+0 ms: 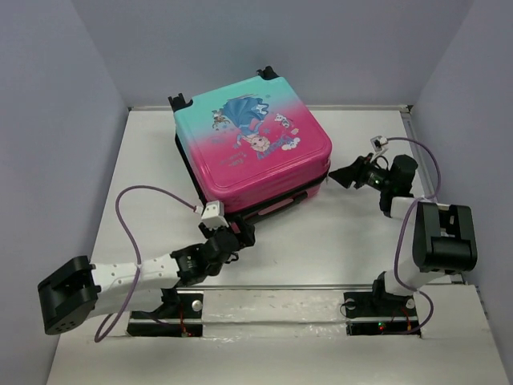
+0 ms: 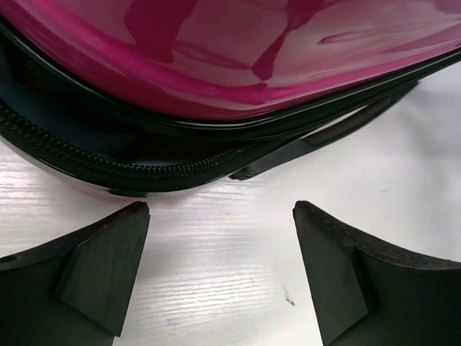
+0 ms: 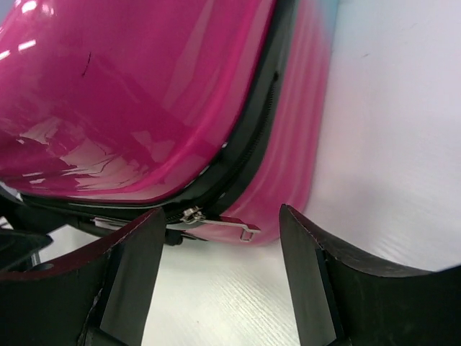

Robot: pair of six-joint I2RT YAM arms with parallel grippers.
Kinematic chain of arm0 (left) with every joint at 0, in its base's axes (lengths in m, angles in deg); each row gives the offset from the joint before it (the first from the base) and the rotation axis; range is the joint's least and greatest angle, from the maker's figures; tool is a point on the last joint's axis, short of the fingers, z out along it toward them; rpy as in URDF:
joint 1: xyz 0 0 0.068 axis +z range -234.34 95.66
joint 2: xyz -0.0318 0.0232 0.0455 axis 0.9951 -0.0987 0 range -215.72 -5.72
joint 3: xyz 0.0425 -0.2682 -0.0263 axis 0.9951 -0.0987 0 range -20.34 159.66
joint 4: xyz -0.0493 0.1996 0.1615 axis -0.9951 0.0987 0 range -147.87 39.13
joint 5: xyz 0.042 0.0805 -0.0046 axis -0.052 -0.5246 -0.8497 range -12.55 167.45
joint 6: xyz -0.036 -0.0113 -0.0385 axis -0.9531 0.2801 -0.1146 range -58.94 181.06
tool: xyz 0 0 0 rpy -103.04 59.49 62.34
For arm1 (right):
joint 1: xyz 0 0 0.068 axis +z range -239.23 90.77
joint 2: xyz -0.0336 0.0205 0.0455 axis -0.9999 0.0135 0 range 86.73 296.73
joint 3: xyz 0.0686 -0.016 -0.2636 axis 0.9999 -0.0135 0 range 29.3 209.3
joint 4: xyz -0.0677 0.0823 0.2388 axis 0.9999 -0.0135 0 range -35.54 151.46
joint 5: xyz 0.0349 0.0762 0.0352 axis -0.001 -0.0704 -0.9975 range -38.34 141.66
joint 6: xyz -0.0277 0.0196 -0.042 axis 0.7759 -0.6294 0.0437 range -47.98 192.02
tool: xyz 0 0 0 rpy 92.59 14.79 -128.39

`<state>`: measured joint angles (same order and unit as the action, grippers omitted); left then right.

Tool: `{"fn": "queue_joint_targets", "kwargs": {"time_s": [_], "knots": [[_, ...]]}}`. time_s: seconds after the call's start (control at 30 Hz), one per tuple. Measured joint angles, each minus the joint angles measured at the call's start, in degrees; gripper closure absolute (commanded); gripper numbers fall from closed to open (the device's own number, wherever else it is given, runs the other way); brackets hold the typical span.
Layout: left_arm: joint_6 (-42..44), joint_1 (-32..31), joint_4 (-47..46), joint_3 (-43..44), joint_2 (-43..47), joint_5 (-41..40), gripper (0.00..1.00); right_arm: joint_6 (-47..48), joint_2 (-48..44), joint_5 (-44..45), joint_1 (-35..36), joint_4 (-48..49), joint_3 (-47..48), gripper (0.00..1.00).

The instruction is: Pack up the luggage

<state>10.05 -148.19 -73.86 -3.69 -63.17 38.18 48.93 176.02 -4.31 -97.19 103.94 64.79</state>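
The luggage [image 1: 252, 144] lies flat in the middle of the table, pink-to-teal shell with a princess print, lid down on its black zipper band. My left gripper [image 1: 243, 234] is open and empty just off the luggage's near left corner; its wrist view shows the pink shell [image 2: 238, 58] and zipper teeth [image 2: 137, 169] just ahead of the fingers. My right gripper [image 1: 343, 176] is open and empty beside the luggage's right corner. In the right wrist view a silver zipper pull [image 3: 220, 222] sticks out from the band between my fingers, not gripped.
Grey walls enclose the white table [image 1: 337, 249] on three sides. A metal rail [image 1: 280, 286] runs along the near edge by the arm bases. Black wheels [image 1: 178, 102] stick out at the luggage's far side.
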Motion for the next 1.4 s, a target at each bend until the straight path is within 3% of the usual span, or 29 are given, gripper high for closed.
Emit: {"fn": "queue_joint_targets", "kwargs": {"time_s": [0.2, 0.5, 0.73, 0.9, 0.93, 1.03, 1.1, 1.17, 1.4], "knots": [[0.7, -0.3, 3.4, -0.9, 12.1, 2.6, 0.07, 2.6, 0.7, -0.4, 4.0, -1.6, 0.4, 0.29], [-0.2, 1.0, 20.0, 0.9, 29.5, 6.3, 0.01, -5.3, 8.7, -3.7, 3.8, 13.9, -1.2, 0.38], [3.0, 9.8, 27.0, 14.2, 27.3, 8.6, 0.01, -12.1, 12.8, -4.5, 3.8, 26.3, -3.9, 0.48], [8.5, 22.3, 24.6, 18.4, 20.9, 18.5, 0.01, -15.6, 14.4, -4.9, 3.5, 30.1, -4.3, 0.61], [9.7, 27.0, 24.0, 18.4, 19.2, 22.8, 0.01, -16.1, 14.6, -5.0, 3.3, 30.4, -4.3, 0.61], [11.7, 34.6, 23.2, 18.4, 17.0, 31.1, 0.01, -17.5, 15.1, -5.3, 3.3, 31.3, -4.6, 0.44], [12.8, 37.0, 23.0, 18.4, 16.8, 34.4, 0.01, -17.8, 15.3, -5.3, 3.6, 31.3, -5.2, 0.35], [13.7, 37.8, 22.9, 18.4, 16.9, 36.4, 0.01, -18.2, 15.3, -5.2, 4.0, 31.3, -5.9, 0.35], [14.6, 38.6, 22.4, 18.2, 17.0, 40.3, 0.01, -18.1, 15.3, -5.1, 4.4, 31.3, -6.3, 0.5]]}}
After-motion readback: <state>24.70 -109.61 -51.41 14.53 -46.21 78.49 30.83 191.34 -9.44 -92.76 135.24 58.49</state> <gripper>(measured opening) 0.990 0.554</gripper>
